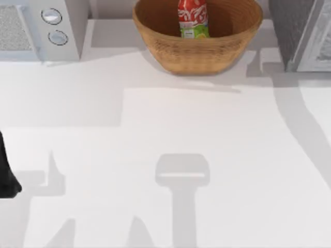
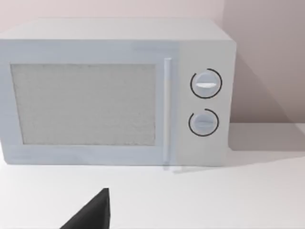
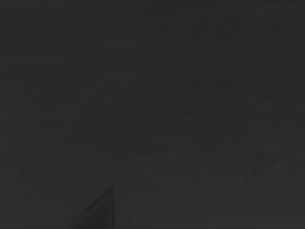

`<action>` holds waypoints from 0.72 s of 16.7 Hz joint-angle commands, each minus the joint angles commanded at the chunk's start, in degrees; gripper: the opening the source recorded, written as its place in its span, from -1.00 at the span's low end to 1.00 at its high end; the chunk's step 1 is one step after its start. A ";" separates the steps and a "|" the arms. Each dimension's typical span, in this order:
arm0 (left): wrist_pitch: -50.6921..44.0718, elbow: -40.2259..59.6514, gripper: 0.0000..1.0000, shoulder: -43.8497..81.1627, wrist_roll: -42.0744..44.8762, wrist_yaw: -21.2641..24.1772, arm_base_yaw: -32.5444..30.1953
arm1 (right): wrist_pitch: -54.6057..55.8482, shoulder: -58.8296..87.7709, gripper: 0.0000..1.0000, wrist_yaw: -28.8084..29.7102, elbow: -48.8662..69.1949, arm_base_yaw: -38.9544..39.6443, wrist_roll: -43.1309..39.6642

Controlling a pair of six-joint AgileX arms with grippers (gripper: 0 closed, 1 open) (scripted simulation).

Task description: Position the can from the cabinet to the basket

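We are seeing the can (image 1: 193, 19) standing upright inside the basket (image 1: 170, 49), its long axis vertical, red top upward and green band at the bottom. The basket is sitting at the back middle of the desk (image 1: 165, 155), between the white microwave (image 1: 46, 28) and the cabinet (image 1: 297, 31). Our left arm (image 1: 8, 175) is sitting at the desk's left edge; we cannot tell its hand's state. The right wrist view is dark.

Red-white-green can (image 1: 193, 19), tan basket (image 1: 207, 51), speckled grey cabinet (image 1: 292, 26)
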 joint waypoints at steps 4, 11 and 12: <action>0.00 0.00 1.00 0.00 0.00 0.00 0.00 | 3.86 -14.52 1.00 -3.83 -19.48 -3.46 -0.05; 0.00 0.00 1.00 0.00 0.00 0.00 0.00 | 12.13 -44.74 1.00 -12.23 -63.32 -11.03 -0.26; 0.00 0.00 1.00 0.00 0.00 0.00 0.00 | 13.31 -48.95 1.00 -13.40 -68.81 -12.06 -0.28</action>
